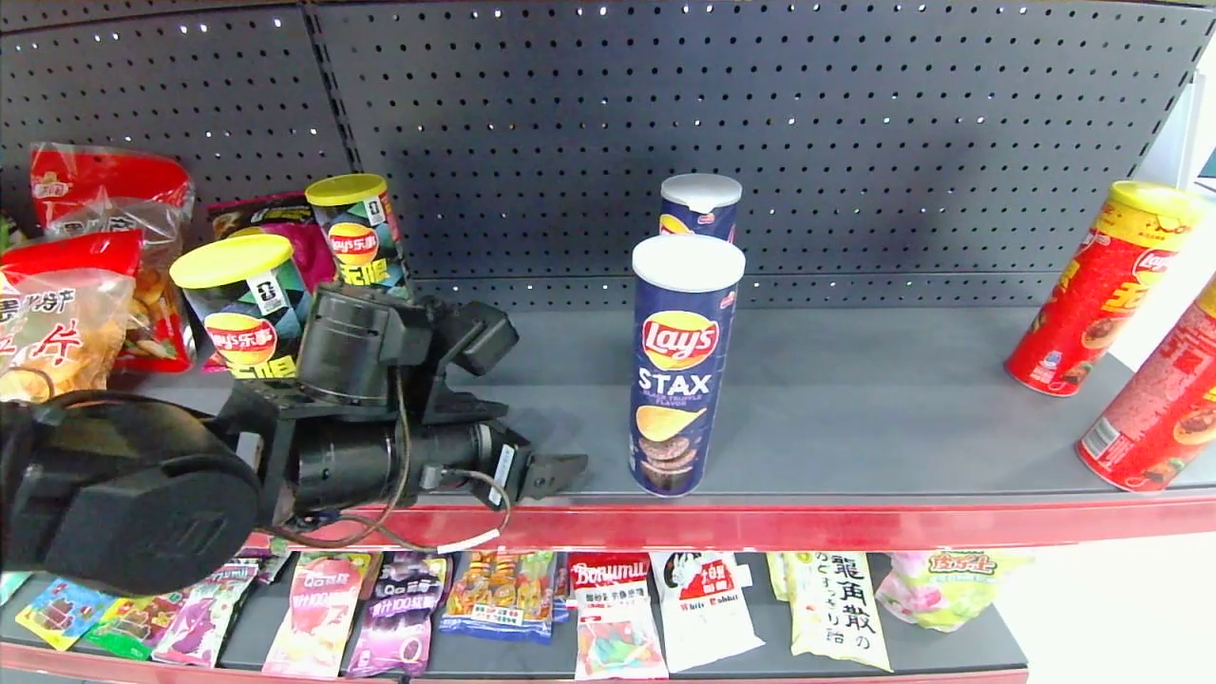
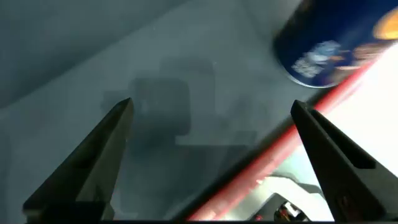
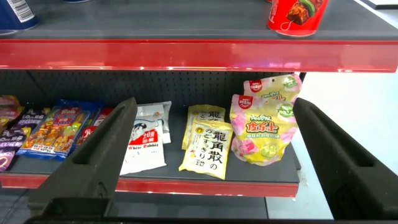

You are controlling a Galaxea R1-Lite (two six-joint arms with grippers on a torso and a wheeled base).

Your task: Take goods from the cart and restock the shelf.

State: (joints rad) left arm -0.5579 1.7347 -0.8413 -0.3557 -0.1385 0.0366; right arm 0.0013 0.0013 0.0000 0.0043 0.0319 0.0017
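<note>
Dark pegboard backs a grey shelf with a red front lip. A lower shelf carries flat sachets and sweet packets. The task item, a blue crisp canister, stands upright at the front edge of the upper shelf. A second blue canister stands directly behind it, near the pegboard. The left claw lies low over the shelf just beside the front canister, apart from it, fingers spread wide and holding nothing. The right claw is likewise wide and empty, facing the lower shelf. Yellow-lidded canisters and snack bags occupy the left end; two red canisters lean at the right end. Assessment: the blue canister is likely a light paperboard tube, stiff but crushable, with a smooth, slippery wrap. It is tall on a narrow base, so it would tip readily. The hold is best taken across mid-body with moderate pressure. Its white lid is on. The contents are not visible; presumably brittle crisps.
</note>
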